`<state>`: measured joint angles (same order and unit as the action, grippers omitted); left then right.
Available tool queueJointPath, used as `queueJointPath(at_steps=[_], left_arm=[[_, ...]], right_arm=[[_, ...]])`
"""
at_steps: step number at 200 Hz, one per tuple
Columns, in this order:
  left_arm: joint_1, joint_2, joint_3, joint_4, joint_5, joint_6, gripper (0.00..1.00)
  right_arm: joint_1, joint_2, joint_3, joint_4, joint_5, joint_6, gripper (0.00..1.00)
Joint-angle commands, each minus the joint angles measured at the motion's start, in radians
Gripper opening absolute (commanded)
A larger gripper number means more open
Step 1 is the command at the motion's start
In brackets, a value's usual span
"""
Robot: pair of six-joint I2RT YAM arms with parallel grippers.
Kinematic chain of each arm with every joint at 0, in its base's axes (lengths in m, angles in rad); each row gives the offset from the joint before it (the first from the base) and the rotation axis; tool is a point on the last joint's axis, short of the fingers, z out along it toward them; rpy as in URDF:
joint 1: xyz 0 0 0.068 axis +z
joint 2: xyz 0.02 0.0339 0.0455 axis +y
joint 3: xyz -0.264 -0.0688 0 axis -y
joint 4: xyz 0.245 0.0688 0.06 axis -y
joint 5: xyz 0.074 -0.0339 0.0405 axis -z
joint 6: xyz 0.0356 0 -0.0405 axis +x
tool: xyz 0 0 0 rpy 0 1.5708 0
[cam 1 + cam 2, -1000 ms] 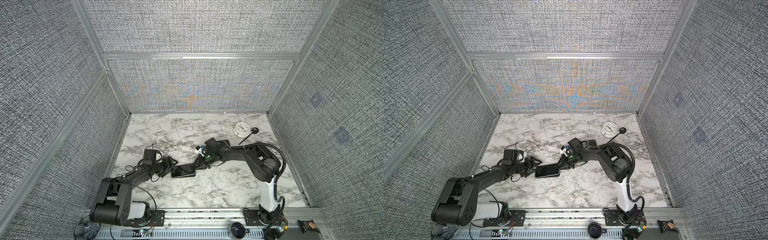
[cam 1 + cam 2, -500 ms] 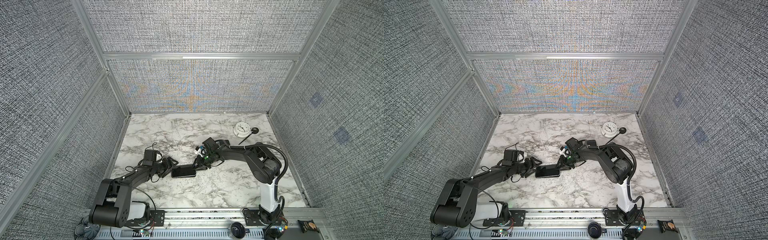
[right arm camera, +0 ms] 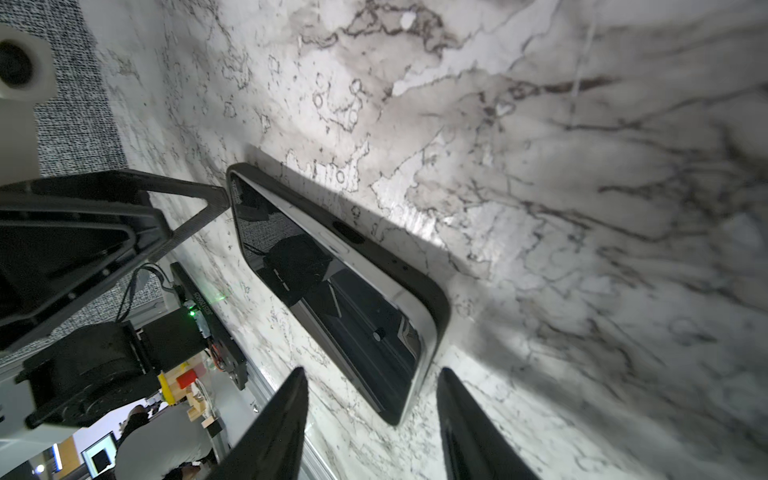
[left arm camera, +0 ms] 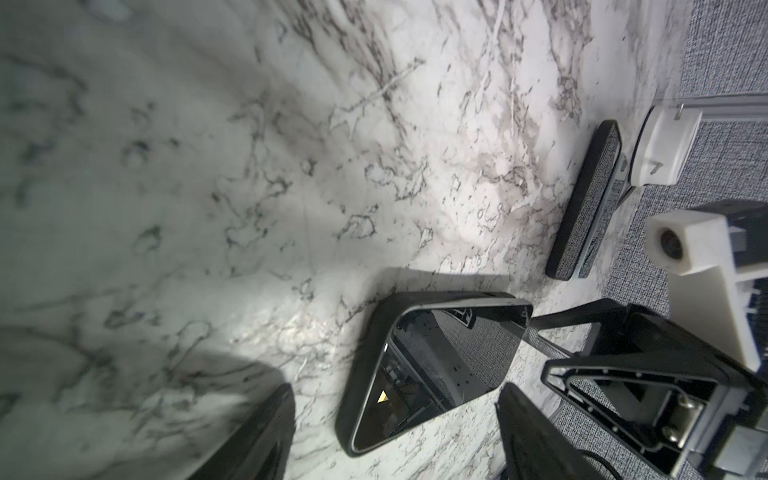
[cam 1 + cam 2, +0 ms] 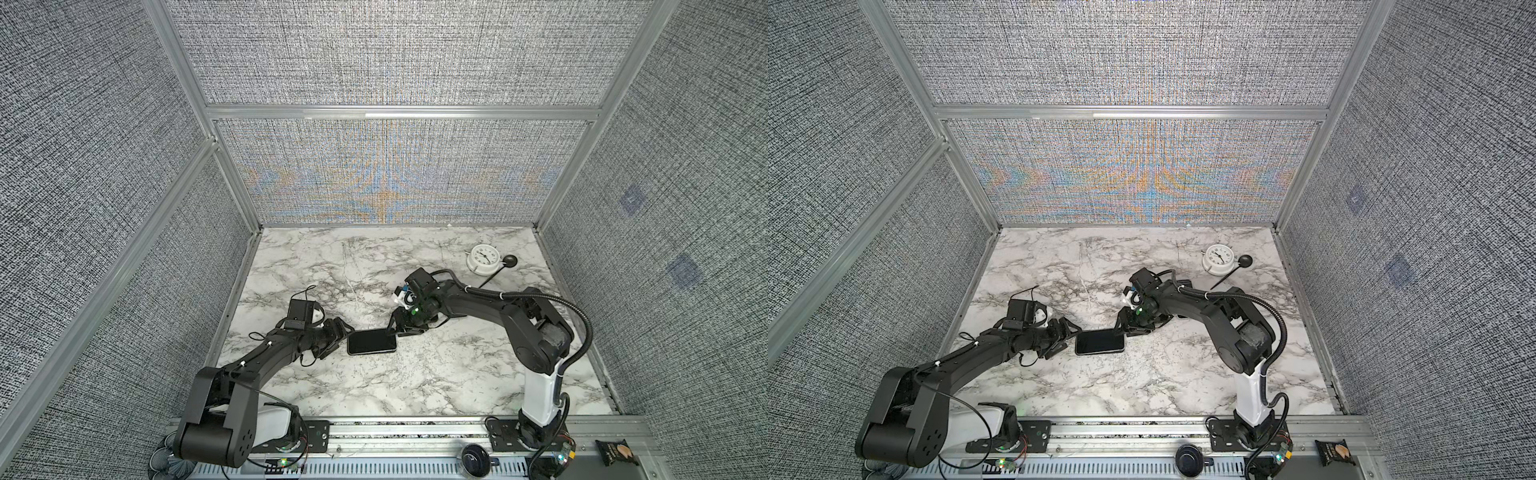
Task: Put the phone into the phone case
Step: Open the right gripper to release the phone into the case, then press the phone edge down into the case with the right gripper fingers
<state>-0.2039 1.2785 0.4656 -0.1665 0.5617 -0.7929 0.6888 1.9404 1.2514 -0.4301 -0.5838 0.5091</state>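
Observation:
The black phone (image 5: pixel 371 341) (image 5: pixel 1099 342) lies screen up in the dark phone case (image 3: pixel 399 257) on the marble table (image 5: pixel 415 374). In the right wrist view a silver edge of the phone (image 3: pixel 332 282) shows above the case's rim along one long side. My left gripper (image 5: pixel 338 338) (image 4: pixel 395 388) is open at the phone's left end, with one corner of the phone (image 4: pixel 440 357) between its fingers. At the right end my right gripper (image 5: pixel 401 330) (image 3: pixel 372 372) is open, its fingertips on either side of a corner and not touching it.
A white clock (image 5: pixel 482 259) and a black round-headed stick (image 5: pixel 509 262) lie at the back right. Grey fabric walls (image 5: pixel 374 166) with metal posts close in the table on three sides. A metal rail (image 5: pixel 415 432) carrying both arm bases runs along the front edge.
My right gripper's jaws have spread apart at the phone's right end. The left gripper and the phone have shifted slightly.

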Motion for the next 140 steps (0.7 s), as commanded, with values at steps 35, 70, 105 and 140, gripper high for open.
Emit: queueJointPath(at_steps=[35, 70, 105, 140], left_arm=[[-0.083, -0.03, 0.013, -0.114, -0.092, 0.019, 0.69], [-0.095, -0.009, 0.018, -0.116, -0.103, 0.026, 0.6], [-0.104, 0.023, 0.01, -0.086, -0.096, 0.018, 0.57], [-0.106, 0.03, 0.011, -0.088, -0.1, 0.02, 0.56]], right_arm=[[0.047, -0.115, -0.068, -0.057, 0.164, -0.008, 0.47], [0.085, -0.133, -0.104, -0.022, 0.18, 0.025, 0.4], [0.098, -0.119, -0.102, -0.01, 0.178, 0.031, 0.37], [0.101, -0.105, -0.093, -0.003, 0.169, 0.03, 0.32]])
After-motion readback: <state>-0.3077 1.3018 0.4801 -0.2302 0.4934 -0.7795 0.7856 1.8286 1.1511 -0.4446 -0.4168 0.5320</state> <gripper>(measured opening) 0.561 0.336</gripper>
